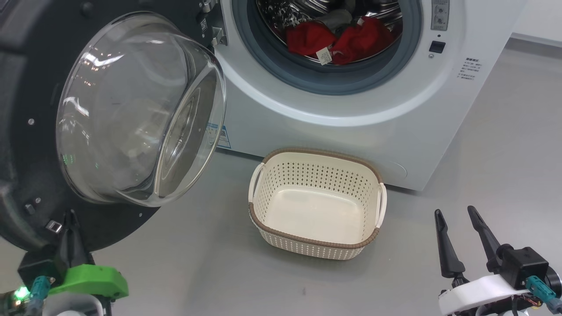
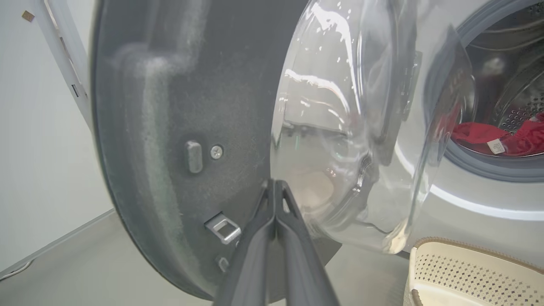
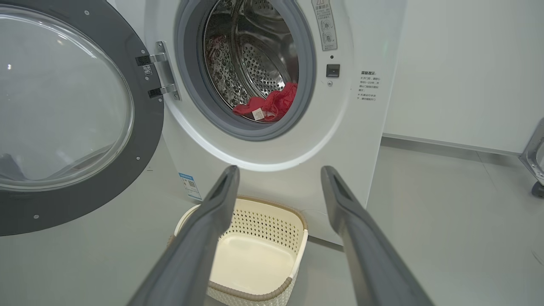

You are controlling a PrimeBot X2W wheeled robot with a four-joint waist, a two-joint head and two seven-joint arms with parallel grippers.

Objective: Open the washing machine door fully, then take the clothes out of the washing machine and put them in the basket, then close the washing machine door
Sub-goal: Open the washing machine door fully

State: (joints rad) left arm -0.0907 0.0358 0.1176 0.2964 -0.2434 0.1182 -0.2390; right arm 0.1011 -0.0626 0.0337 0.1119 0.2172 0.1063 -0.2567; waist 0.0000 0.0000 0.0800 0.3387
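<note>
door (image 1: 26,145) open, clothes (image 1: 347,39) in drum, basket (image 1: 316,245) empty.

Head view: set high, facing forward and down across the floor (image 1: 197,272) to the washing machine (image 1: 351,131); washing machine door (image 1: 140,109) close at left, basket (image 1: 307,175) mid-frame. Left wrist view: low, very near the door's inner face, sighting along the left gripper (image 2: 275,185), drum (image 2: 510,85) at far right. Right wrist view: low, farther back, facing the machine's front almost squarely past the right gripper (image 3: 280,170). Common to all three views: door, basket, drum mouth, the clothes (image 1: 360,41) inside.
</note>
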